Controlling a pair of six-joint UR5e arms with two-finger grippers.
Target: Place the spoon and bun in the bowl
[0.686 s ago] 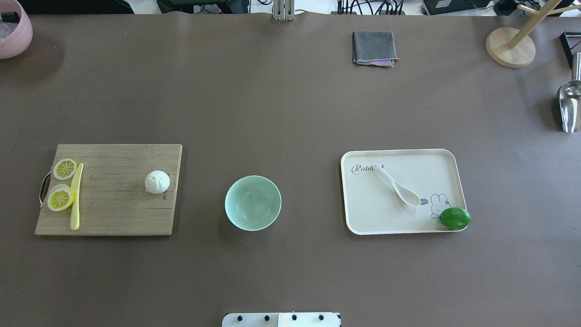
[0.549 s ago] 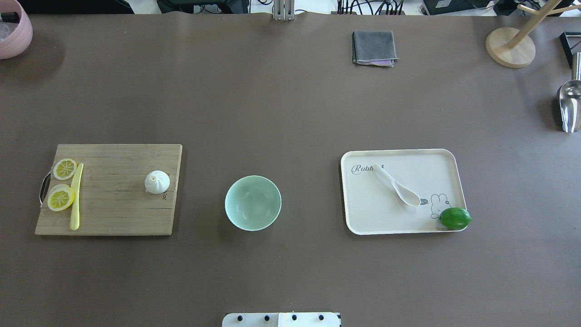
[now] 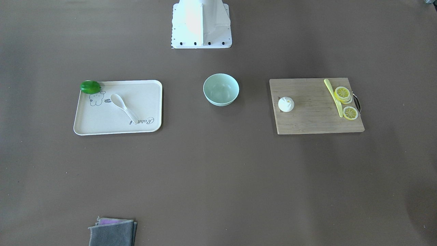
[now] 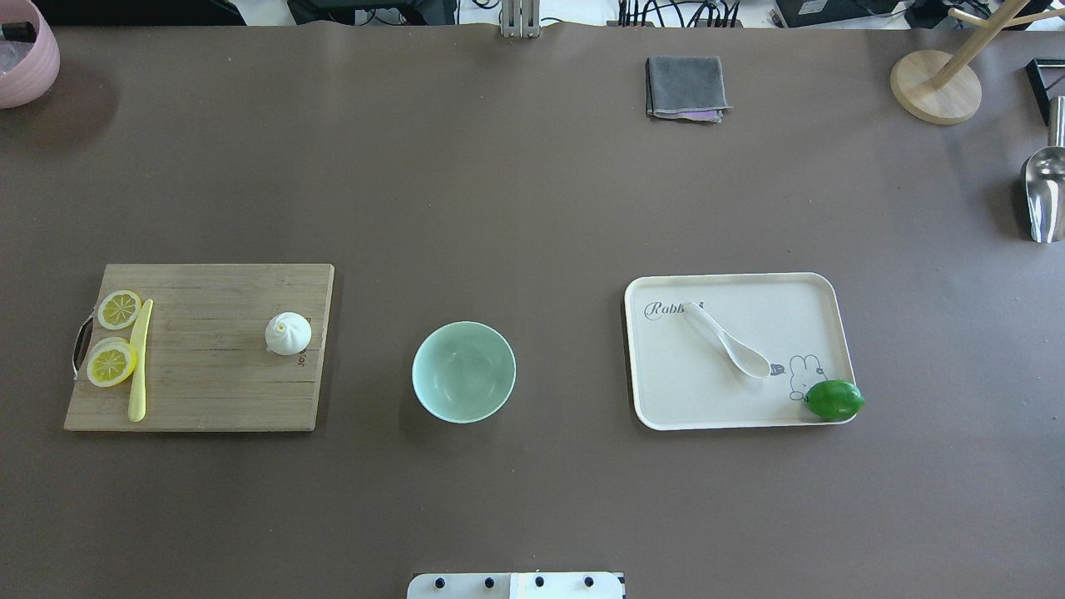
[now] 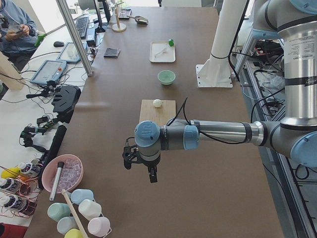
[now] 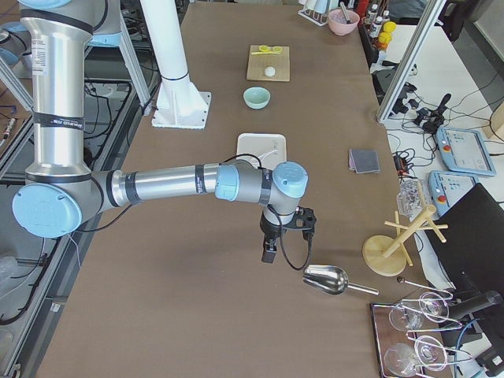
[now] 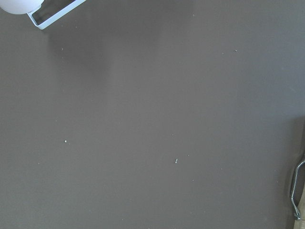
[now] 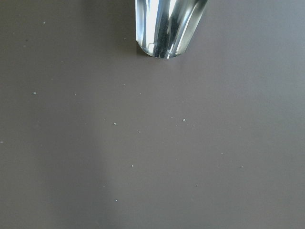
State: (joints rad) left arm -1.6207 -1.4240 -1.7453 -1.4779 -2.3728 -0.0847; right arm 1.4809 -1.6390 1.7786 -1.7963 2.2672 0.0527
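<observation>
The white spoon [image 4: 726,339] lies diagonally on the cream tray [image 4: 666,399], right of centre. The white bun [image 4: 288,334] sits on the wooden cutting board [image 4: 216,383] at the left. The mint-green bowl [image 4: 463,371] stands empty between them. My left gripper [image 5: 152,174] shows only in the exterior left view, above the table beyond the board's outer end. My right gripper [image 6: 268,252] shows only in the exterior right view, beyond the tray near a metal scoop [image 6: 327,279]. I cannot tell whether either is open or shut.
A green lime [image 4: 834,400] sits on the tray's near right corner. Lemon slices [image 4: 111,364] and a yellow knife [image 4: 140,359] lie at the board's left end. A grey cloth [image 4: 686,86], a wooden stand [image 4: 935,86] and a pink bowl [image 4: 25,58] are at the far edge.
</observation>
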